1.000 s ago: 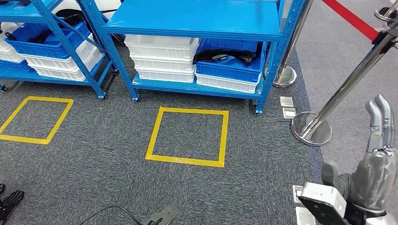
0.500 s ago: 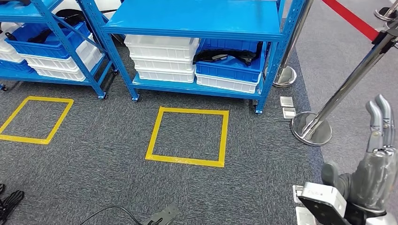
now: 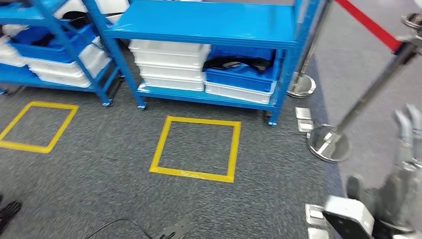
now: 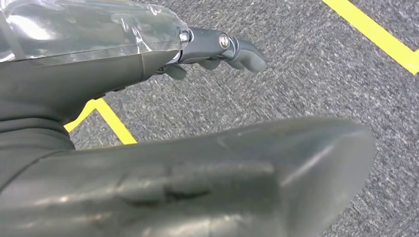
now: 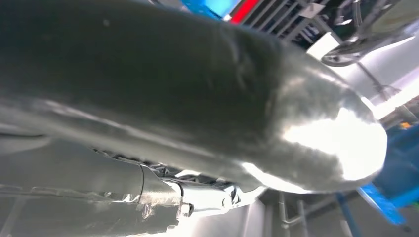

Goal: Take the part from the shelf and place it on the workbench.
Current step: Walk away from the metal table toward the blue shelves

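My right hand [image 3: 404, 164], fingers straight and holding nothing, is raised beside me, my left hand [image 4: 217, 47] hangs loosely curled and apparently bare over the carpet, for the part, probably the dark piece [image 3: 238, 63] in the blue bin [image 3: 241, 78], lies on the shelf [image 3: 209, 22].

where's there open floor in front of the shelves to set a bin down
Bare carpet lies inside the yellow tape square before the blue shelf, and inside the second tape square at left. It is crowded at right, around the stanchion base and floor plates, and near the cable.
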Controlling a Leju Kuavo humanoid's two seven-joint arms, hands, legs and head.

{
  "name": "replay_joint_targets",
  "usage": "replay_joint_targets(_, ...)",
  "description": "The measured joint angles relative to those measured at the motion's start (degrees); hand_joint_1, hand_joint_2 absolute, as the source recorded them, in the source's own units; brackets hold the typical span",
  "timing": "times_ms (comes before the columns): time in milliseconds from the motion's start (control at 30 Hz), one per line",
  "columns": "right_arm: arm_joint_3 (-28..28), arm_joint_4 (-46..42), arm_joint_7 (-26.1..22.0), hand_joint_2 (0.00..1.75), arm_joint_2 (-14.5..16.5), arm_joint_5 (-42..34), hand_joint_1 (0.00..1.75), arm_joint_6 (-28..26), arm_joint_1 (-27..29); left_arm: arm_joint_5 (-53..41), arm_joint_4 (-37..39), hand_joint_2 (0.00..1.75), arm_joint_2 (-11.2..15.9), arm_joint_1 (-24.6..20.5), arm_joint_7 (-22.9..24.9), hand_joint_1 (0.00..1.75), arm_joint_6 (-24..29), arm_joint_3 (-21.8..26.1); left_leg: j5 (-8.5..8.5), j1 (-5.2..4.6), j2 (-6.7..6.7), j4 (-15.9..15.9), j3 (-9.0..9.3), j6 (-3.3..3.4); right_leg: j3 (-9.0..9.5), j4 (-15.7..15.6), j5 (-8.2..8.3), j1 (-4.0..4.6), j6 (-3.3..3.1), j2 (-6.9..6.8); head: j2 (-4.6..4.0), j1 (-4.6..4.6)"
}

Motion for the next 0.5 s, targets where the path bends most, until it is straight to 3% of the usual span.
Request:
replay_joint_targets(100,-0.1,0.0,0.0,0.0,0.0,0.1,0.0,0.0,0.0,-0.1,0.0,0.0,0.0,-0.1,0.0,0.0,0.0,0.0,-1.33,0.09,0.32,2.3,-0.53,-0.38,0.6,-0.1,-0.42,0.06,-1.39,-0.15,0.0,-0.56)
replay_joint_targets(133,-0.1,0.0,0.0,0.0,0.0,0.1,0.0,0.0,0.0,-0.1,0.0,0.0,0.0,-0.2,0.0,0.0,0.0,0.0,-2.64,0.03,0.47,5.2,-1.89,-0.44,0.95,-0.2,-0.61,0.12,-1.79,-0.28,0.0,-0.72)
replay_joint_targets(200,-0.2,0.0,0.0,0.0,0.0,0.1,0.0,0.0,0.0,-0.2,0.0,0.0,0.0,-0.2,0.0,0.0,0.1,0.0,-5.34,-0.27,0.6,13.3,-6.38,-0.28,1.48,-0.2,-1.06,0.5,-2.28,-0.47,0.0,-0.99)
replay_joint_targets(233,-0.2,0.0,0.0,0.0,0.0,0.1,0.0,0.1,0.0,-0.3,0.0,0.0,0.0,-0.2,0.0,0.0,0.1,0.0,-5.85,-0.51,0.6,16.5,-8.56,-0.02,1.74,-0.2,-1.32,0.78,-2.46,-0.5,0.0,-1.09)
replay_joint_targets(267,-0.2,0.0,0.0,0.0,0.0,0.1,0.0,0.1,0.0,-0.3,0.0,0.0,0.0,-0.2,0.0,0.0,0.1,0.0,-5.21,-0.82,0.59,17.7,-9.94,0.45,2.08,-0.2,-1.6,1.11,-2.58,-0.47,0.0,-1.17)
replay_joint_targets(300,-0.2,0.0,0.0,0.0,0.0,0.1,0.0,0.1,0.0,-0.3,0.0,0.0,0.0,-0.1,0.1,0.0,0.2,0.0,-3.43,-1.26,0.58,16.7,-10.27,1.15,2.54,-0.2,-1.93,1.48,-2.7,-0.41,0.0,-1.26)
replay_joint_targets(367,-0.3,0.0,0.0,0.0,0.0,0.1,0.0,0.1,0.0,-0.3,0.0,0.0,0.1,-0.1,0.1,0.0,0.2,0.0,1.71,-2.36,0.48,10.1,-8.48,3.4,3.68,-0.4,-2.75,2.08,-2.98,-0.32,0.0,-1.32)
replay_joint_targets(433,-0.4,0.0,0.0,0.0,0.0,0.1,0.0,0.1,0.0,-0.3,0.0,0.0,0.2,-0.1,0.1,0.0,0.2,0.0,4.72,-3.3,0.41,4.8,-6.72,5.25,4.29,-0.5,-3.35,2.22,-3.08,-0.25,0.0,-0.66)
replay_joint_targets(467,-0.4,0.0,0.1,0.0,0.0,0.0,0.0,0.1,0.1,-0.3,0.0,0.0,0.2,-0.1,0.1,0.0,0.2,0.0,4.71,-3.51,0.42,3.8,-6.31,5.31,4.29,-0.5,-3.48,2.08,-3.04,-0.25,0.0,-0.47)
replay_joint_targets(500,-0.4,0.0,0.1,0.0,0.0,0.0,0.0,0.1,0.1,-0.3,0.0,0.0,0.2,-0.1,0.1,0.0,0.2,0.0,4.49,-3.63,0.46,3.0,-5.95,4.74,4.24,-0.5,-3.56,1.99,-2.97,-0.24,0.0,-0.45)
